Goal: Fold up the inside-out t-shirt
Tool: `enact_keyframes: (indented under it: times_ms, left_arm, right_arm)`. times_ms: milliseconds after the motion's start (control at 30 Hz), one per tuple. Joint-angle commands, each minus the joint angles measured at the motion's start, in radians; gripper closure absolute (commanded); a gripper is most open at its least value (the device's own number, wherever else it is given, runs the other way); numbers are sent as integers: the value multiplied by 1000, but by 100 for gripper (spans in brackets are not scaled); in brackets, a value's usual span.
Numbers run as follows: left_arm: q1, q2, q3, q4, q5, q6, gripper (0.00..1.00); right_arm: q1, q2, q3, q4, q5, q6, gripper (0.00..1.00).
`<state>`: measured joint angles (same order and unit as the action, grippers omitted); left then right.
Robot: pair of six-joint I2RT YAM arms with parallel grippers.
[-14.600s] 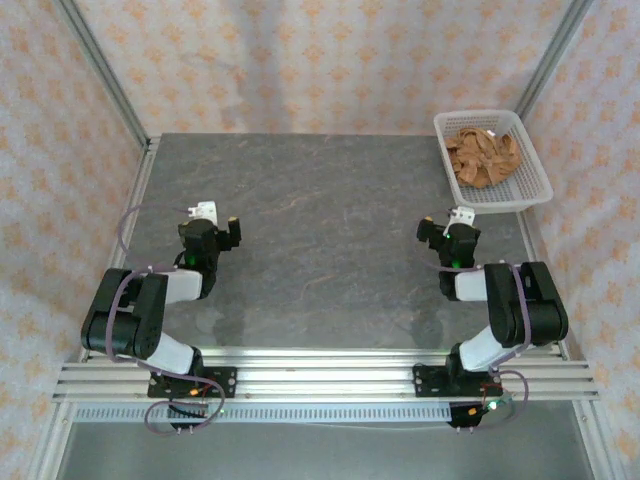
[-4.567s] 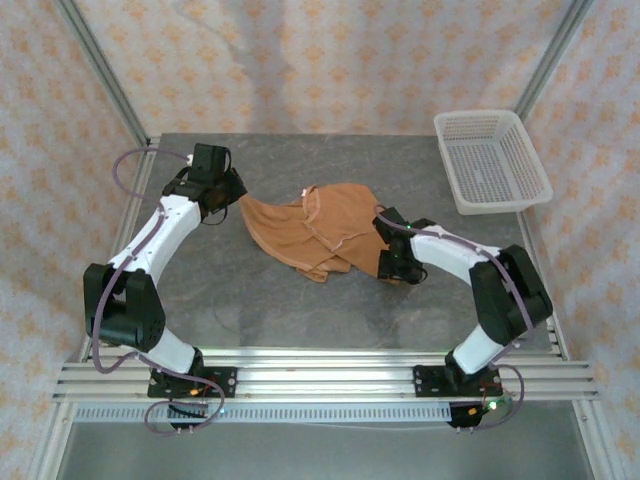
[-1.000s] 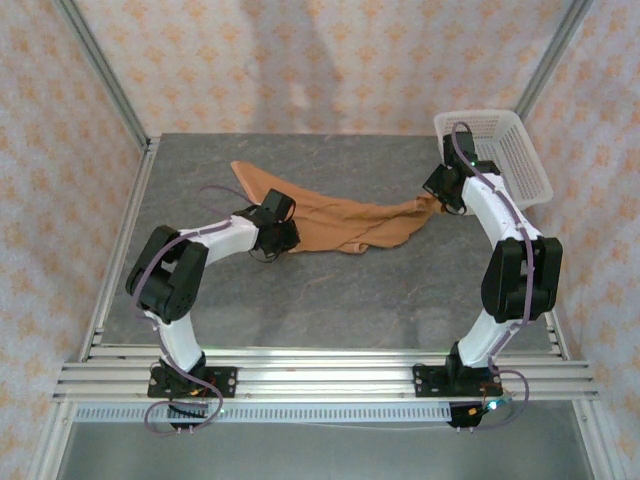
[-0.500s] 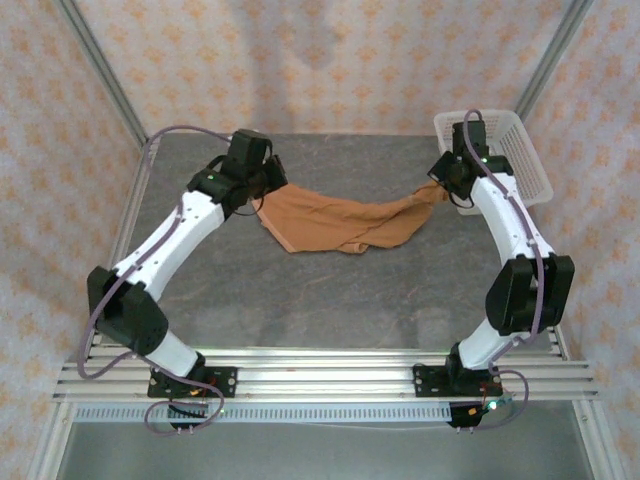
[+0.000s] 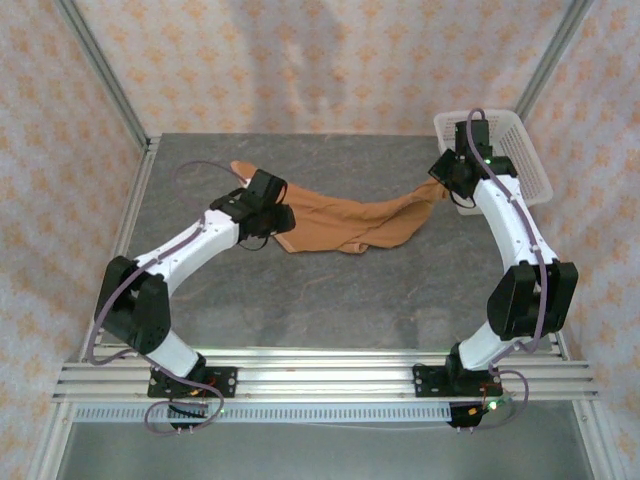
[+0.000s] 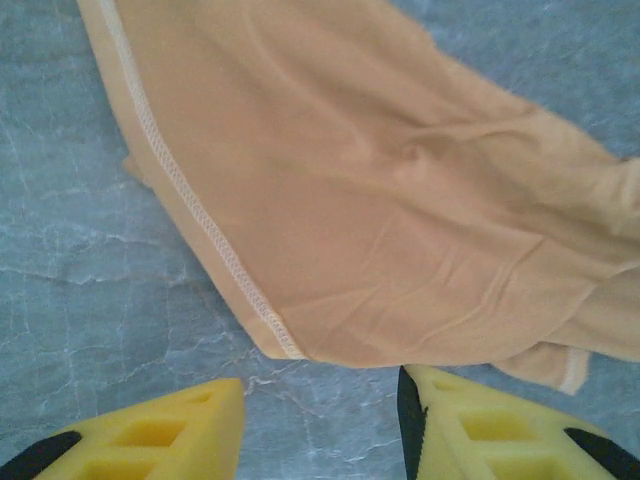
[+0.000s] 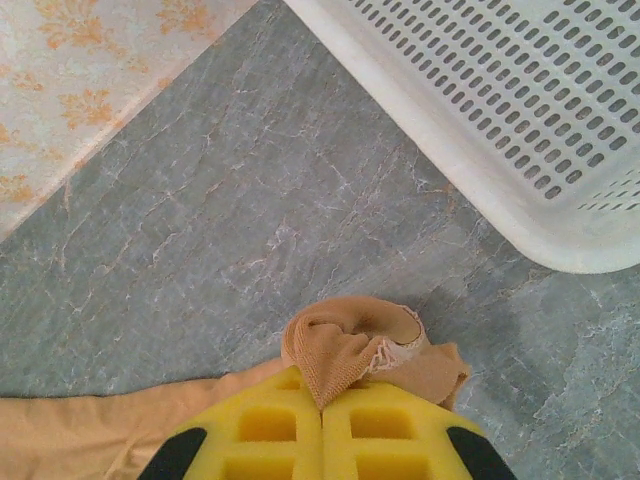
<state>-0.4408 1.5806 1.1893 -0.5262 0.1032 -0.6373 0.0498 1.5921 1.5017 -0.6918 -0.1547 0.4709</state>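
The left end effector hovers with its jaws apart and empty, just short of the stitched hem corner of the inside-out t-shirt. The shirt lies stretched across the middle of the worktop. The step in hand looks like spreading the cloth flat before any fold. The left side should pinch that hem corner cleanly and draw away from the right. Farther back, the right end effector is clamped on a bunched end of the shirt near the white basket. It should hold high and clear of the rim.
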Motion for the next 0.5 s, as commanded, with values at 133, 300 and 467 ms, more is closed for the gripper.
enact_keyframes:
  times_ms: [133,300,467]
  left_arm:
    - [-7,97,-69,60,-63,-8,54]
    - [-7,162,-79,112,-46,-31,54]
    - [-10,211,-71,168,-19,-60,55]
  right_arm:
    - [4,-6,-15,0,3,-10,100]
    - [4,-6,-28,10,-2,-8,100]
    - [4,-1,-32,12,-1,-11,100]
